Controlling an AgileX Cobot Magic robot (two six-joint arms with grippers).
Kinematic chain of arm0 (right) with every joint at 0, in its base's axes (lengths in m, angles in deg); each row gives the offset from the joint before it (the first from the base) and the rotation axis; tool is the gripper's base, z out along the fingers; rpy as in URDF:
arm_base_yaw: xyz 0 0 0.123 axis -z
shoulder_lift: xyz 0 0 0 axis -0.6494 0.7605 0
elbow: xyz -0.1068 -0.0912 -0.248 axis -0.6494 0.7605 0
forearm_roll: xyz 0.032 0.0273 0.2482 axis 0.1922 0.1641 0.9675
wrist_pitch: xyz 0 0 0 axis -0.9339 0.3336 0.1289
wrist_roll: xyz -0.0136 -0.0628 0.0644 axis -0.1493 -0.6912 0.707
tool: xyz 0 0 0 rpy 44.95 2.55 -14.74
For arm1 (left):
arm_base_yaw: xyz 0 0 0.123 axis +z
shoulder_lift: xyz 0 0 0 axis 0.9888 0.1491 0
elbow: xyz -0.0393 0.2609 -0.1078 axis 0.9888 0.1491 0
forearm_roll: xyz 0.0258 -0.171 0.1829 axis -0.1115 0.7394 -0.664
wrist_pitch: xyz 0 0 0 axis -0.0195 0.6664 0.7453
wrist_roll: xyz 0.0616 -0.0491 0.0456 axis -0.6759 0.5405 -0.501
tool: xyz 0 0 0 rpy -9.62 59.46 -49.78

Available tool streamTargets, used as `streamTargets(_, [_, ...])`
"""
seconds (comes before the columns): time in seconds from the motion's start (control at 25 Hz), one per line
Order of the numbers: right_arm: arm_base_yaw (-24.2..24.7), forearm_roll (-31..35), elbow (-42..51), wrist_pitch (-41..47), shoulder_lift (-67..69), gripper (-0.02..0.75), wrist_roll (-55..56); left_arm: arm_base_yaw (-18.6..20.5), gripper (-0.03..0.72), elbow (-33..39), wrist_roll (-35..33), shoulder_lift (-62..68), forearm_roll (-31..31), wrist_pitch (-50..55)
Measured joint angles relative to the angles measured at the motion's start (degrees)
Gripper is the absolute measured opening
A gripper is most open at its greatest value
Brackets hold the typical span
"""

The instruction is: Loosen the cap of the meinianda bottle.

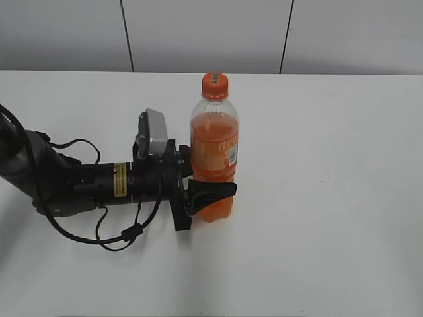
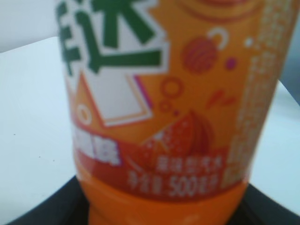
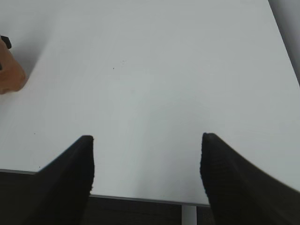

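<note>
Left hand [image 1: 210,191] closed round lower body of bottle [image 1: 214,155], upright on table [image 1: 330,218]; label fills wrist cam. Cap [image 1: 215,86] on, untouched. Right hand [image 3: 146,161] wide open, empty, well apart over bare table. Step: bracing. Next, in my judgement: right hand to grip cap & twist.

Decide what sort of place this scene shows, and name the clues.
Probably a robot lab or test bench: a bare white table, plain grey panelled wall, and a cabled left gripper clamping a lone meinianda bottle.
</note>
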Motion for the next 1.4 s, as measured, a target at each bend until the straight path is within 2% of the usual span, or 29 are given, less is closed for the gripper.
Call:
streamTargets(1.12, [0.0,0.0,0.0,0.0,0.1,0.532,0.0,-0.1,0.397,-0.1,-0.4,0.6,1.8,-0.7])
streamTargets(1.4, [0.0,0.2,-6.6,4.3,12.6,0.532,1.0,-0.1,0.397,-0.1,-0.4,0.6,1.8,-0.7])
